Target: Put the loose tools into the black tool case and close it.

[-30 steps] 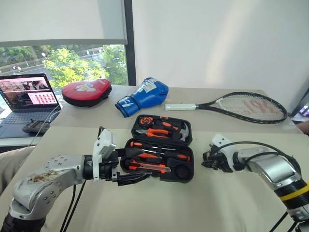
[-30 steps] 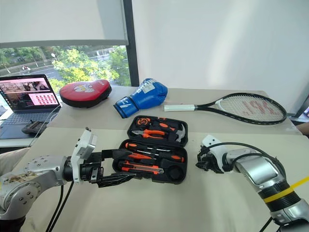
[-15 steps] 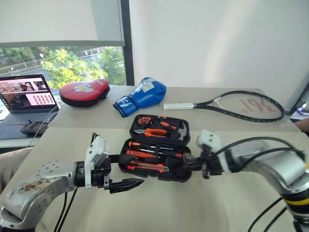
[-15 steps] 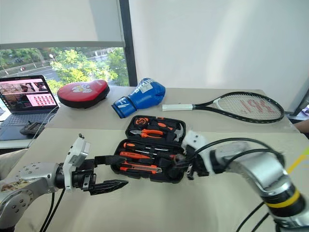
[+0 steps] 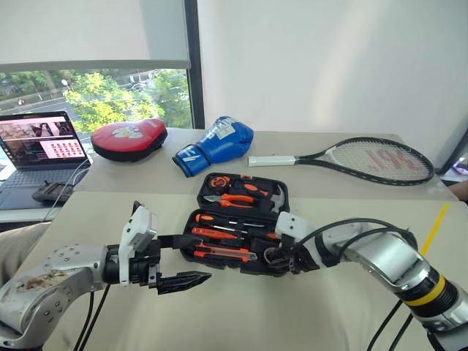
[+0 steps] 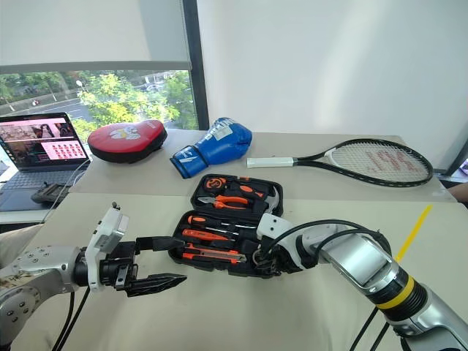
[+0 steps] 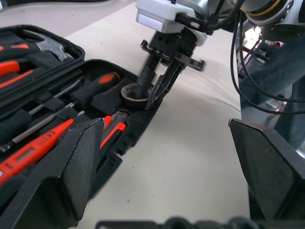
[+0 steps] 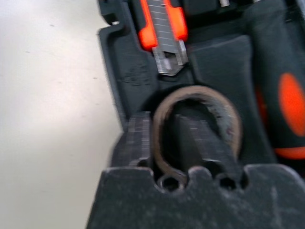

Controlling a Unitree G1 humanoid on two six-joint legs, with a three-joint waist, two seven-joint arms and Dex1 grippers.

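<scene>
head pair: forward-down over table | wrist cams: close | shared: open tool case

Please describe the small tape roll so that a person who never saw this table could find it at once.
Find the open black tool case in the middle of the near table. In its front half, go to the corner on the robot's right, where the right gripper reaches in. The tape roll is the only dark ring there, beside the utility knife.

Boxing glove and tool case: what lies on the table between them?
Nothing: bare table between glove and case, seen in the left eye view.
</scene>
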